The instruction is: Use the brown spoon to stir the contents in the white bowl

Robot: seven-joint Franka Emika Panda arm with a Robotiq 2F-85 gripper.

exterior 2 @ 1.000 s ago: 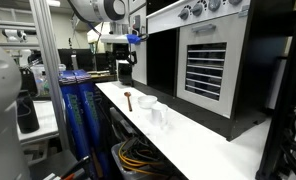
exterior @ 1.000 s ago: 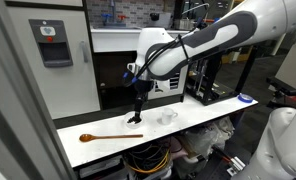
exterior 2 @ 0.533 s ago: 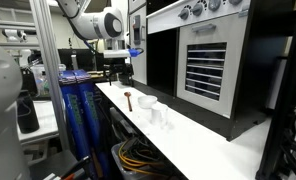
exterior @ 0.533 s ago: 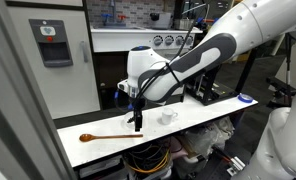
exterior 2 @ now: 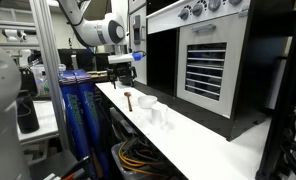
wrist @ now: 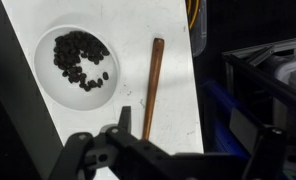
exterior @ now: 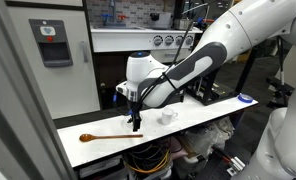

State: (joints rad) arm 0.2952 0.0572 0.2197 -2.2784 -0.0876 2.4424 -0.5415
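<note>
The brown spoon (exterior: 110,137) lies flat on the white table, its head away from the bowl; its handle also shows in the wrist view (wrist: 152,85). The white bowl (wrist: 46,88) holds the contents (wrist: 78,60), a heap of black bits, and sits just beside the handle. In an exterior view the bowl (exterior 2: 148,103) stands past the spoon (exterior 2: 130,99). My gripper (wrist: 188,135) is open and empty, hovering well above the spoon; it shows in both exterior views (exterior: 136,124) (exterior 2: 128,76).
A small pale translucent cup (exterior: 168,116) stands on the table beyond the bowl. The white table (exterior: 203,112) is narrow, with edges close on both sides. Cables lie underneath it, and an oven front (exterior 2: 203,60) stands behind.
The arm has bent down and the gripper has sunk a little towards the spoon's handle. The spoon and bowl have not moved.
</note>
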